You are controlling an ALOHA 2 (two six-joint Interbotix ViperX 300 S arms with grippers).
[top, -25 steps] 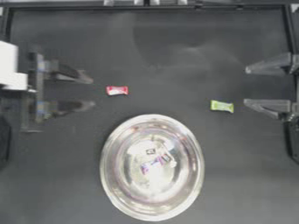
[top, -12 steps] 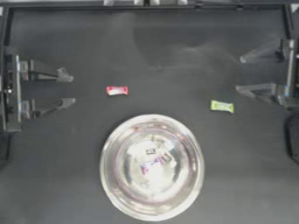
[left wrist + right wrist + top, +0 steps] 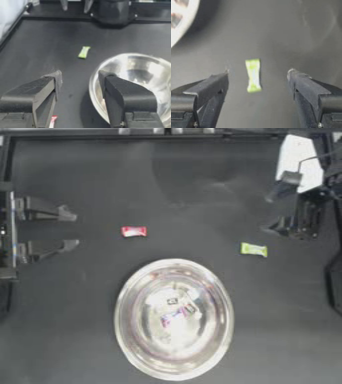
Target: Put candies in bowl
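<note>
The silver bowl (image 3: 204, 350) sits at the table's lower middle, with small wrapped candies (image 3: 175, 317) lying inside among reflections. A red candy (image 3: 133, 231) lies on the table above the bowl's left side, just ahead of my open, empty left gripper (image 3: 70, 229) at the left edge. A green candy (image 3: 254, 249) lies on the table right of the bowl's top. My right gripper (image 3: 275, 208) hangs open just above and right of it. In the right wrist view the green candy (image 3: 253, 75) lies ahead between the open jaws.
The right arm's white body (image 3: 300, 155) fills the upper right corner. In the left wrist view the bowl (image 3: 133, 62), the green candy (image 3: 83, 52) and the red candy (image 3: 52, 121) show, with an arm base (image 3: 113, 11) at the far side.
My left gripper has drawn back toward the left edge. My right gripper has moved in from the right edge toward the green candy and turned.
</note>
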